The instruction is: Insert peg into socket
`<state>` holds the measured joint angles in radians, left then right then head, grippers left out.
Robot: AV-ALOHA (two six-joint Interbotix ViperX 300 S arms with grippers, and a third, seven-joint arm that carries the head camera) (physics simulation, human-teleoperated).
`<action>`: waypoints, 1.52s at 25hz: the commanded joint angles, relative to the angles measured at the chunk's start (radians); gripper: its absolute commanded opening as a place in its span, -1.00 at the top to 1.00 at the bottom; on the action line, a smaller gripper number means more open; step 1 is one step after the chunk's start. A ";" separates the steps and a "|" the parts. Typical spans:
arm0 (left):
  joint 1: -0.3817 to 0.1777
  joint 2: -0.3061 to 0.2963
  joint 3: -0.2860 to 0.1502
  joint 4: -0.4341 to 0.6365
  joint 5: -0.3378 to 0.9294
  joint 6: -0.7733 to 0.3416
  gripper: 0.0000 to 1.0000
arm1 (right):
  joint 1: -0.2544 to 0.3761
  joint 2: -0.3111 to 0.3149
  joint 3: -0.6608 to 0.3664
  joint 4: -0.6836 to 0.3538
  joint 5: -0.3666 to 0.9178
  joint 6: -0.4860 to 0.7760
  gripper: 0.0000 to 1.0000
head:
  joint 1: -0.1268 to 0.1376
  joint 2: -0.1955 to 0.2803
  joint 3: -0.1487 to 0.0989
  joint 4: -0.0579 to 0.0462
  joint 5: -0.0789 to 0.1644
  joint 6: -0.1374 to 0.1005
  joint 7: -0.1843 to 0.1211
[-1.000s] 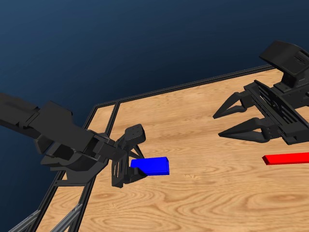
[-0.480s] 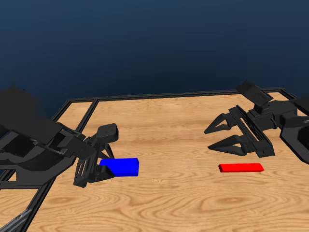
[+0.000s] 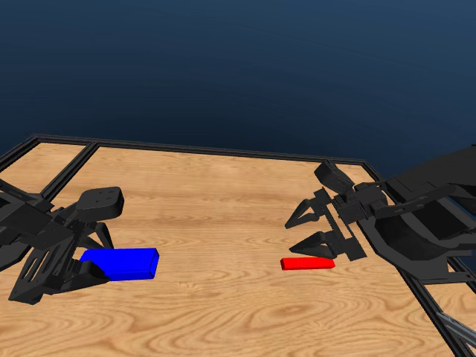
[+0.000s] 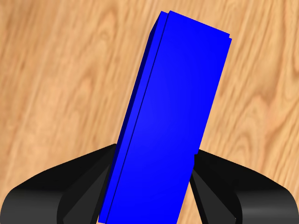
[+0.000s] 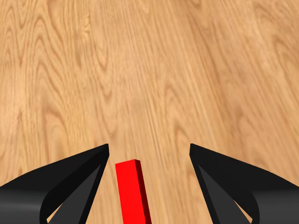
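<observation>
Peg (image 3: 308,262) lies flat on the wooden table (image 3: 223,223) toward the right side, a thin red bar with one end reaching in between the jaws of the right pincer (image 3: 306,228). In the right wrist view the peg (image 5: 132,192) sits nearer one jaw than the other, and both jaws stand wide apart with clear wood between them and the bar, so this pincer holds nothing. Socket (image 3: 120,263) is well apart from the peg, at the left side, a thick blue block resting low on or just above the table; which, I cannot tell. The left pincer (image 3: 83,256) has its jaws drawn in against the socket (image 4: 173,121) on both long faces, seemingly gripping it near one end.

Risk from here, as I judge it: closing off-centre on the peg could push it sideways or twist it in the grip. A skewed peg would jam at the socket's opening. The socket, gripped near its end, might also pivot under pressure.
</observation>
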<state>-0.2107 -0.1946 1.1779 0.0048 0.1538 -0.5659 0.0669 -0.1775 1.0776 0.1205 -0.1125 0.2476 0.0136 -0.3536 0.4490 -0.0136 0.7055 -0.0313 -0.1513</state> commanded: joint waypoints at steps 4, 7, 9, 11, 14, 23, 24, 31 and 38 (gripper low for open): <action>0.027 0.079 -0.028 -0.010 -0.199 0.052 1.00 | 0.052 0.020 0.012 -0.005 0.043 0.087 -1.00 | -0.021 -0.003 -0.022 -0.007 -0.001 -0.013 -0.043; 0.023 0.089 -0.031 -0.019 -0.221 0.064 1.00 | 0.070 0.052 0.049 0.001 0.040 0.136 -1.00 | -0.027 0.003 -0.025 -0.011 0.005 -0.019 -0.060; 0.028 0.091 -0.031 -0.025 -0.224 0.065 1.00 | 0.084 0.051 0.044 0.006 0.008 0.159 -1.00 | -0.029 0.006 -0.027 -0.012 0.007 -0.019 -0.064; 0.032 0.088 -0.027 -0.026 -0.226 0.066 1.00 | 0.102 0.051 0.063 0.009 0.014 0.179 -1.00 | -0.033 0.010 -0.029 -0.014 0.016 -0.021 -0.071; 0.036 0.074 -0.038 -0.007 -0.205 0.050 1.00 | 0.128 0.041 0.081 0.013 0.010 0.215 -1.00 | -0.035 0.011 -0.031 -0.015 0.020 -0.023 -0.077; 0.036 0.082 -0.026 -0.021 -0.240 0.062 1.00 | 0.184 0.061 0.133 -0.005 0.060 0.316 -0.36 | -0.038 0.011 -0.031 -0.016 0.032 -0.022 -0.075; 0.037 0.075 -0.015 -0.033 -0.246 0.073 1.00 | 0.180 0.058 0.110 -0.006 0.062 0.330 1.00 | -0.038 0.011 -0.031 -0.016 0.033 -0.023 -0.073; 0.040 0.048 -0.019 -0.037 -0.224 0.085 1.00 | 0.298 0.132 0.003 -0.321 0.504 0.634 1.00 | -0.031 -0.002 -0.026 -0.010 0.038 -0.012 -0.046; 0.031 -0.020 -0.080 0.023 -0.099 0.056 1.00 | 0.325 0.070 -0.149 -0.568 0.761 0.790 1.00 | -0.010 -0.035 -0.012 0.005 0.017 0.019 0.015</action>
<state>-0.1960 -0.2006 1.1606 0.0032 0.1202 -0.5261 0.3570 -0.0852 0.9763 -0.4004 0.4837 0.9728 -0.0048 -0.3688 0.4423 -0.0130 0.7414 -0.0247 -0.1572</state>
